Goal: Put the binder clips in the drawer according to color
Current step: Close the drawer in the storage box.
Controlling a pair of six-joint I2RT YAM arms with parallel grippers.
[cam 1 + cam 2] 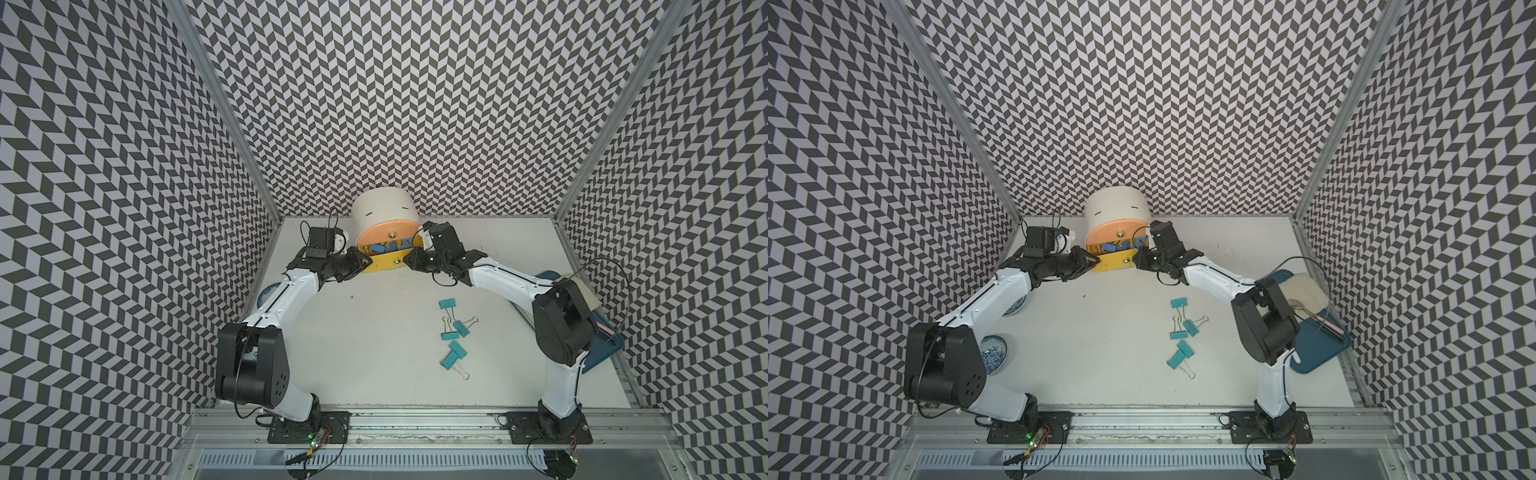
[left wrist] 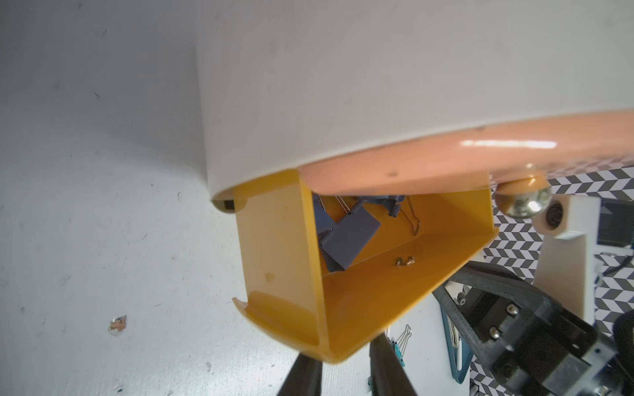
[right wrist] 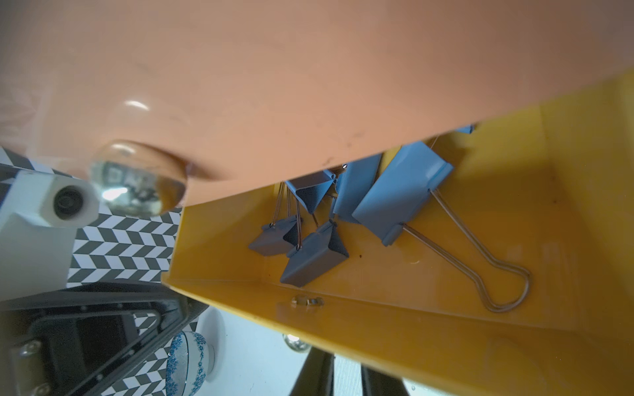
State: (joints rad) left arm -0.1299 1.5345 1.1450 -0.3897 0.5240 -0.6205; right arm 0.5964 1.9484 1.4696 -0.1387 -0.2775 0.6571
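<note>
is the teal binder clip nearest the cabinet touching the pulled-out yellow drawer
Apart. Both top views show bare white table between the teal binder clip and the yellow drawer.

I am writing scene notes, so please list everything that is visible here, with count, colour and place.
cabinet: one, white, round-topped, at the table's back edge
peach drawer: one, top of the cabinet, shut
yellow drawer: one, under the peach drawer, pulled out
blue binder clips: several, inside the yellow drawer, some hidden
teal binder clips: five, on the table, right of centre
bowls: two, white with blue pattern, table's left side
tray: one, dark blue, table's right edge
table: one, white
left hand: one, black, fingers astride the yellow drawer's left front corner
right hand: one, black, at its right front corner
</note>
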